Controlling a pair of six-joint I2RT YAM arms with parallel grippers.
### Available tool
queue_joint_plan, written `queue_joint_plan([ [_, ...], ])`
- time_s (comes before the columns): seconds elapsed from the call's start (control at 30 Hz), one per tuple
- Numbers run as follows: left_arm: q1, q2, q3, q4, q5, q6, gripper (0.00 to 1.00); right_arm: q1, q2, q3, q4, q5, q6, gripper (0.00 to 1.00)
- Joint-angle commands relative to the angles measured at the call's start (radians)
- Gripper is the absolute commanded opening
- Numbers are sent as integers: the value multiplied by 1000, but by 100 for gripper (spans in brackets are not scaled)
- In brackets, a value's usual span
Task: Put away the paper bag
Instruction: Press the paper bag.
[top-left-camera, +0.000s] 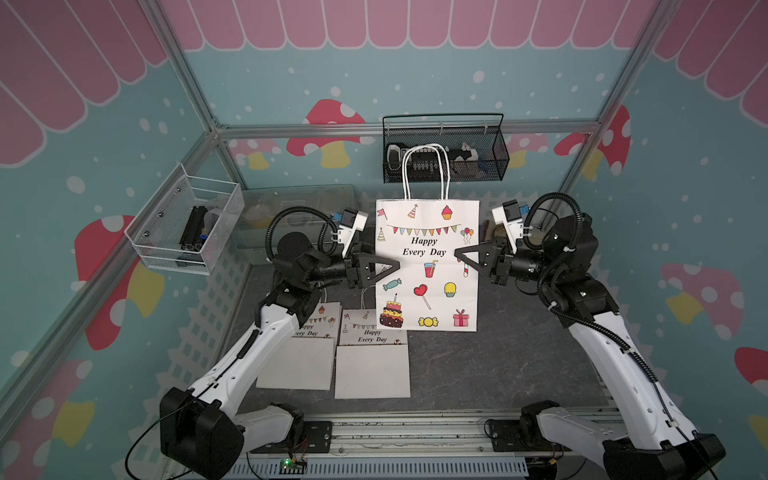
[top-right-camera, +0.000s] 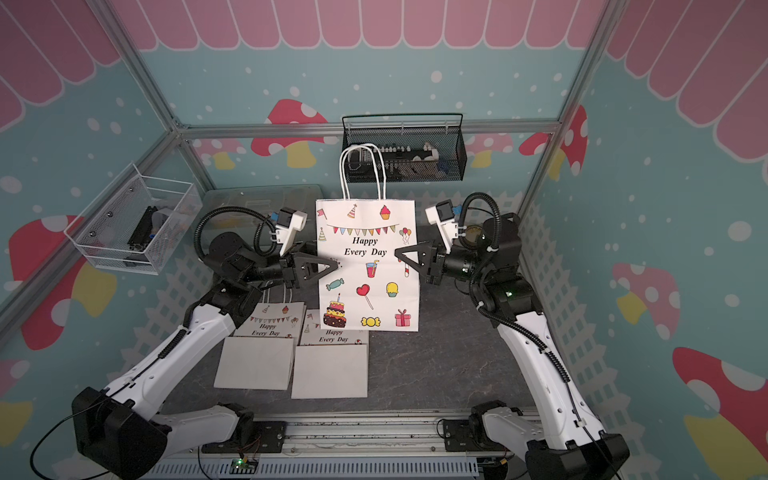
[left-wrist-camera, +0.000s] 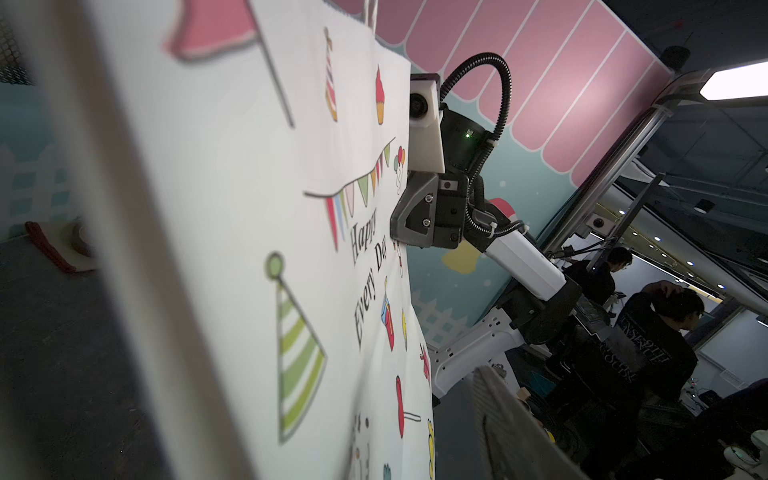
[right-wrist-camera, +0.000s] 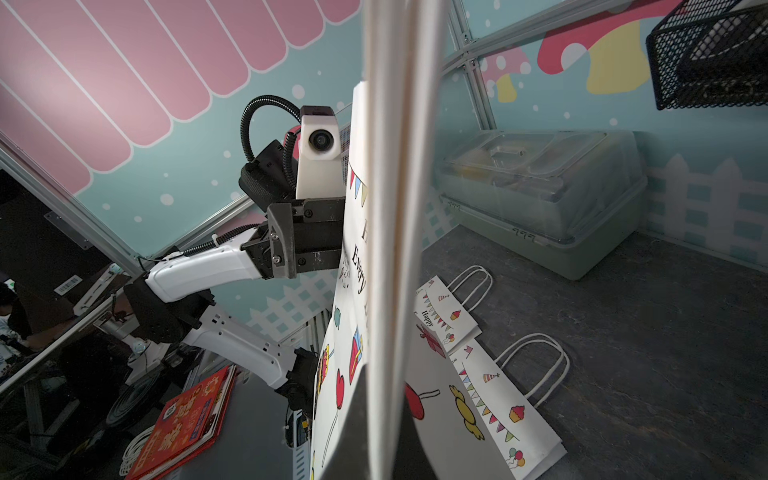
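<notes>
Right claw (top-left-camera: 456, 252) is clamped tight on the right edge of the paper bag (top-left-camera: 428, 274), pinching it flat. Across from it, the left claw (top-left-camera: 398, 263) sits at the bag's left edge, jaws parted, one finger across the printed front, not squeezing. The bag hangs upright between both arms, handles up, over the dark table (top-left-camera: 519, 357). Two folded bags (top-left-camera: 372, 365) lie flat just beside it.

Tabletop (top-left-camera: 498, 365): dark grey, marbled.

Front left, two bags lie flat side by side, almost touching, with their handles toward the back: left folded bag (top-left-camera: 297, 361) and right folded bag (top-left-camera: 372, 370).

Back left, at the wall: clear lidded container (top-left-camera: 299, 208).

Upright paper bag (top-left-camera: 428, 266): its base hangs clear of the top.
</notes>
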Motion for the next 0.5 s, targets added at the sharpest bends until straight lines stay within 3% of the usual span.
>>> queue_joint_plan([
  [0.0, -2, 4, 2, -69, 46, 60, 62, -18, -13, 26, 64, 9, 29, 0],
  [0.2, -2, 27, 2, -61, 54, 54, 53, -26, 2, 41, 145, -50, 101, 0],
  [0.47, -8, 29, 4, -52, 56, 52, 26, -26, -3, 19, 169, -68, 120, 0],
])
